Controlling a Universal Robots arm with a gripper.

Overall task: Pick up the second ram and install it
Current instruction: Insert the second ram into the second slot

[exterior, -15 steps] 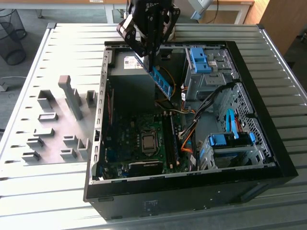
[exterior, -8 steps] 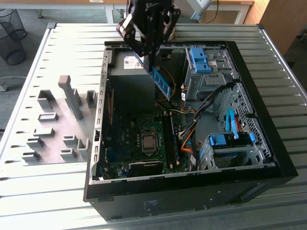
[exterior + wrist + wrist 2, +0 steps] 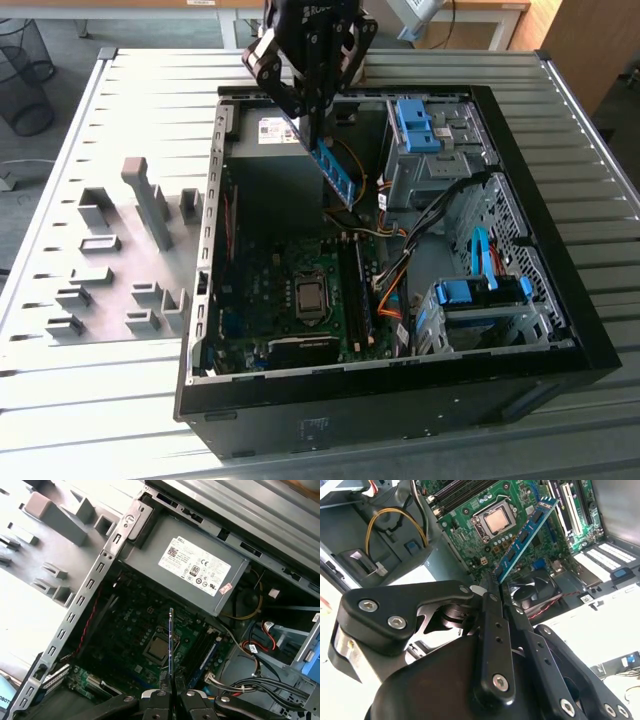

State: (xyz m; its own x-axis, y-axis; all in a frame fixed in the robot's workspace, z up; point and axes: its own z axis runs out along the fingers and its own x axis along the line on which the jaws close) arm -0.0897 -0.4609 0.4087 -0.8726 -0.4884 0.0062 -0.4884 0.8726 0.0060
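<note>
Holding the second ram (image 3: 335, 172) in the gripper (image 3: 492, 582), fingers closed on the stick's middle, above the open PC case (image 3: 560, 330).

Near to far in the second wrist view: black fingers (image 3: 496, 630) pinch the stick near its middle; the blue board runs out tilted over the motherboard (image 3: 470, 525), apart from it, CPU socket (image 3: 496, 522) beyond. First wrist view shows the stick edge-on, a thin line over the socket area. Exterior view: ram hangs mid-air below the gripper, well above the black slots (image 3: 357, 290). Judgement: light, stiff, thin, fragile — grip the bare end edges, not the chips; mid-length hold looks prone to tilt.
</note>
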